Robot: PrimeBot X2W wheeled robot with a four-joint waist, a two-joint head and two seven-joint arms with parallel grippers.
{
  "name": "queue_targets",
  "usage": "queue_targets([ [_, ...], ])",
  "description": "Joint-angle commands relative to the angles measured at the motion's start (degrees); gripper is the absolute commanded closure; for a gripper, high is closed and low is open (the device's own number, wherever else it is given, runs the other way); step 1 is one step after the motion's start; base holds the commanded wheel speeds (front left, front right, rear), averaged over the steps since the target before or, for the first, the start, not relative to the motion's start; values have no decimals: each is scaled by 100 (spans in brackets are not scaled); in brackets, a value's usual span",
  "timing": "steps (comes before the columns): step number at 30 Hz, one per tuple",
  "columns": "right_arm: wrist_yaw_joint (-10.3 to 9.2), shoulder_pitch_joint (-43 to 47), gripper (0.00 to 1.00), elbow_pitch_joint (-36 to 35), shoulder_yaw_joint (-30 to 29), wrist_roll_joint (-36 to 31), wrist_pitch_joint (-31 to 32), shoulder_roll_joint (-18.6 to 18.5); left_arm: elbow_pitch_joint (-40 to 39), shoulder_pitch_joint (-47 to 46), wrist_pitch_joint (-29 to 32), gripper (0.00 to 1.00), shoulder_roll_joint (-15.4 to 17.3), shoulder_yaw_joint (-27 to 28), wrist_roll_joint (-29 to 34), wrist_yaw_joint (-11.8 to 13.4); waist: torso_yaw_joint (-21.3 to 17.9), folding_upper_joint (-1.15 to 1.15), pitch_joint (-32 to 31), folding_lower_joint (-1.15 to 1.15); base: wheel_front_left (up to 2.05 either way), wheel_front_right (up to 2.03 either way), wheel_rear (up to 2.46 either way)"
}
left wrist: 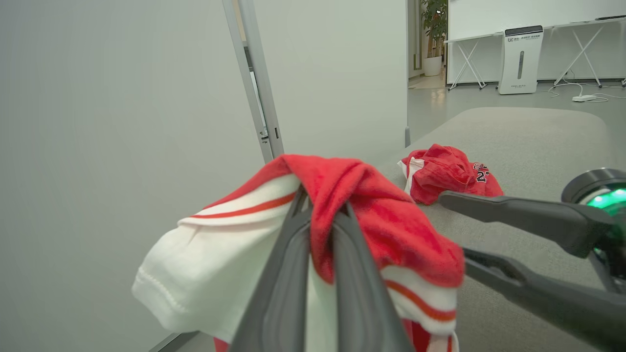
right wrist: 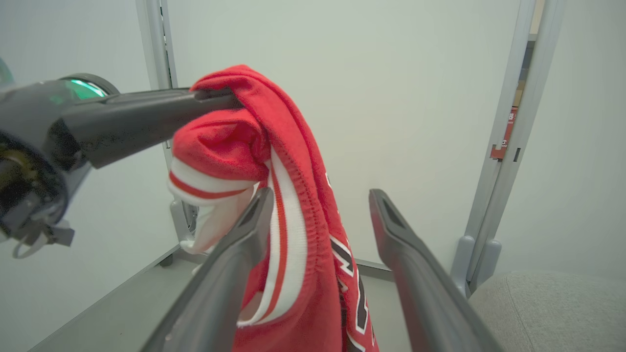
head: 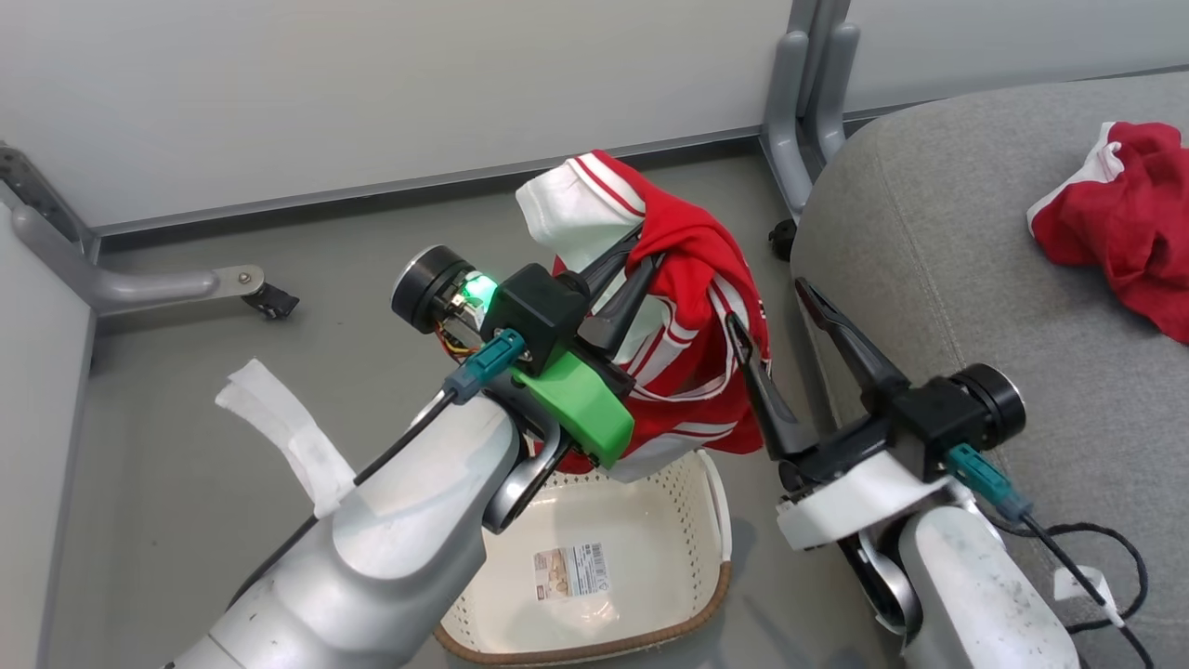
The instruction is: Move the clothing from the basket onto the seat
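Note:
A red garment with white stripes hangs above the cream basket, with my left gripper shut on its top fold. In the left wrist view that gripper pinches the red cloth. My right gripper stands open at the garment's right edge. In the right wrist view the cloth hangs between the spread fingers of that gripper, beside its left finger. A second red garment lies crumpled on the grey seat. The basket holds nothing but its label sticker.
White partition walls stand behind, with a grey post foot by the seat's corner and a castor leg on the floor at left. A black cable lies on the seat near my right arm.

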Motion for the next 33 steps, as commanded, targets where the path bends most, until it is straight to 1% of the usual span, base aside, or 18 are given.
queue_targets([
  [1,-4,-173,0,183,50,-106,-9,-18,-27,-68,-32,100,-20,-3,-17,28,49,0,35,0,0,0,0],
  [10,-4,-860,0,1240,323,-150,-8,-19,-110,-139,-59,100,-121,-73,10,19,235,0,211,0,0,0,0],
  [11,-4,-928,14,1325,328,-102,-9,-19,-120,-145,-62,100,-140,-90,12,10,269,0,239,0,0,0,0],
  [12,-4,-974,52,1358,337,-67,-9,-19,-123,-151,-51,100,-148,-97,14,3,291,0,260,0,0,0,0],
  [13,-4,-1007,100,1378,353,1,-9,-19,-122,-155,-50,100,-151,-102,11,-3,310,0,283,0,0,0,0],
  [33,-4,-1101,100,1357,338,154,-9,-18,-29,-159,-83,100,-163,-176,19,-41,356,0,434,0,0,0,0],
])
